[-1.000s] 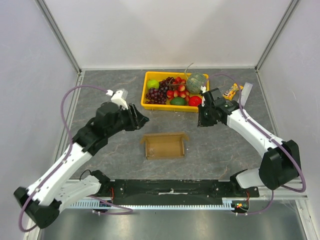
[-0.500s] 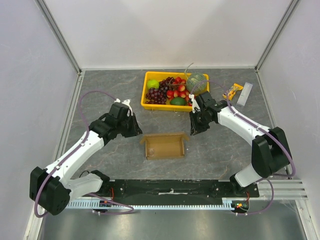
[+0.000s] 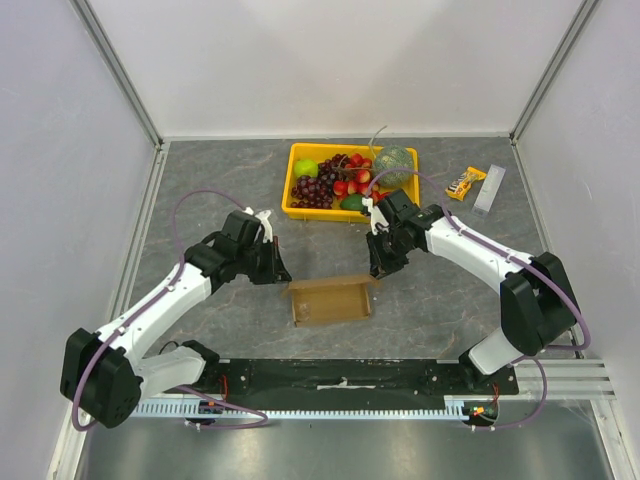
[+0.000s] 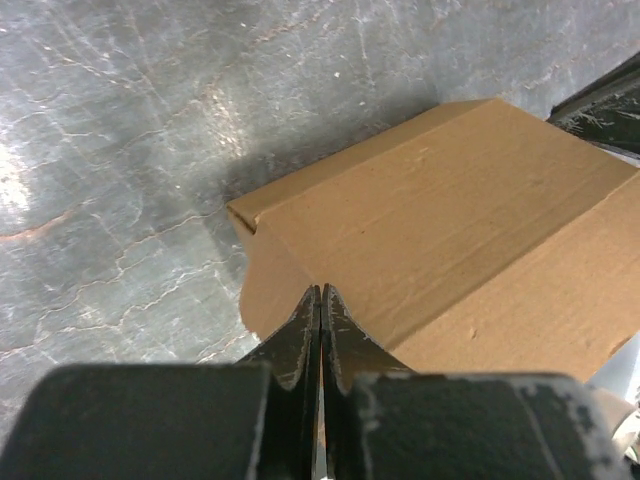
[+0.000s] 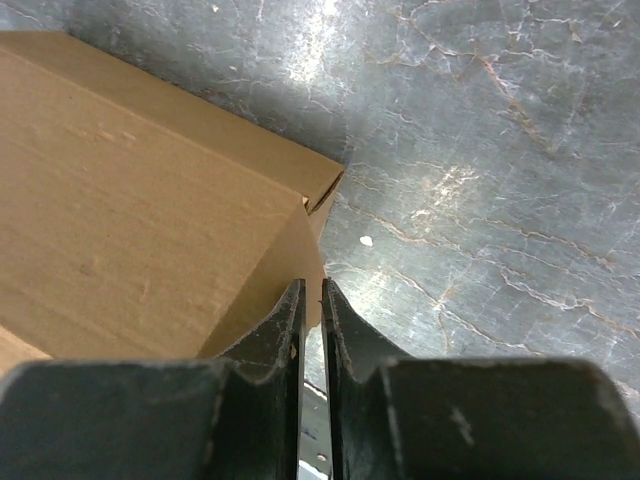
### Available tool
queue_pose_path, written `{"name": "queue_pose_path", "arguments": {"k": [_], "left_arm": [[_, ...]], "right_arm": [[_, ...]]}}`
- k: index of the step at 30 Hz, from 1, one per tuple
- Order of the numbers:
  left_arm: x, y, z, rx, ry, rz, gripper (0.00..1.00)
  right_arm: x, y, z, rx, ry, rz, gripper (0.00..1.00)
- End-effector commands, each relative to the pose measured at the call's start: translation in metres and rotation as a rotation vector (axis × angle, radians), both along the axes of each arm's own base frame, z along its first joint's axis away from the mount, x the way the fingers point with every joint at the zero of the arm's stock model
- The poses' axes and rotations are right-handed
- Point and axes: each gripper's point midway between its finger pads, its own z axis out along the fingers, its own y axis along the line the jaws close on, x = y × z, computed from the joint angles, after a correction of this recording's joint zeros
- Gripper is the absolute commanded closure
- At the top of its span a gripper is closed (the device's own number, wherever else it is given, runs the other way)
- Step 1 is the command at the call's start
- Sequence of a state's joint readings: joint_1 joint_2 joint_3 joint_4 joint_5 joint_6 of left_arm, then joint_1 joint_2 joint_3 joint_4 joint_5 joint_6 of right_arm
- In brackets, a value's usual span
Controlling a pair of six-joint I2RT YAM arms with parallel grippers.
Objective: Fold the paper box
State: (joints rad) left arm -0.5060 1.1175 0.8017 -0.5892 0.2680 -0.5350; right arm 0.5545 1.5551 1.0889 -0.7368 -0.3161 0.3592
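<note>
The paper box, plain brown cardboard, lies in the middle of the table with its long top open and small flaps sticking out at both ends. My left gripper hovers at its far left corner, fingers pressed together and nothing between them; in the left wrist view the tips sit over the left end flap of the box. My right gripper is at the far right corner. In the right wrist view its jaws stand a thin slit apart beside the right end flap of the box.
A yellow tray of grapes, strawberries, a melon and other fruit stands behind the box, close to the right arm. A snack bar and a clear packet lie at the back right. White walls enclose the table.
Both arms have swung down and inward to the box's far corners. The left gripper's fingers closed fully on the way; the right gripper's narrowed slightly. The box has barely shifted.
</note>
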Motion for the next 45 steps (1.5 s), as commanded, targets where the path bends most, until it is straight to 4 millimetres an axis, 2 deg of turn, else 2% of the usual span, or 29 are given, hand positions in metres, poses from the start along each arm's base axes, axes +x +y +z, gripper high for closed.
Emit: {"name": "queue_pose_path", "arguments": {"k": [1,7,13,18,24,33,45], "left_arm": [[-0.004,-0.017,0.005,-0.068,-0.021,-0.094,0.97],[-0.003,-0.016,0.004,-0.058,-0.028,-0.084,0.98],[-0.002,0.013,-0.006,0.057,-0.021,0.060,0.86],[-0.013,0.030,-0.013,0.115,0.010,0.108,0.82],[-0.028,0.019,-0.014,0.054,0.047,0.036,0.86],[-0.033,0.009,-0.009,0.001,0.051,-0.018,0.93],[-0.043,-0.016,0.001,-0.146,0.069,-0.108,0.98]], "right_arm": [[-0.002,0.014,0.016,0.081,-0.006,0.014,0.83],[-0.005,0.015,0.020,0.095,-0.001,0.017,0.83],[-0.004,-0.011,0.012,-0.042,-0.033,-0.014,0.82],[-0.005,-0.026,0.011,-0.108,-0.054,-0.019,0.82],[-0.012,-0.024,0.013,-0.087,-0.033,0.008,0.82],[-0.019,-0.004,0.010,0.018,0.020,0.043,0.83],[-0.031,0.014,0.016,0.149,0.063,0.064,0.84]]}}
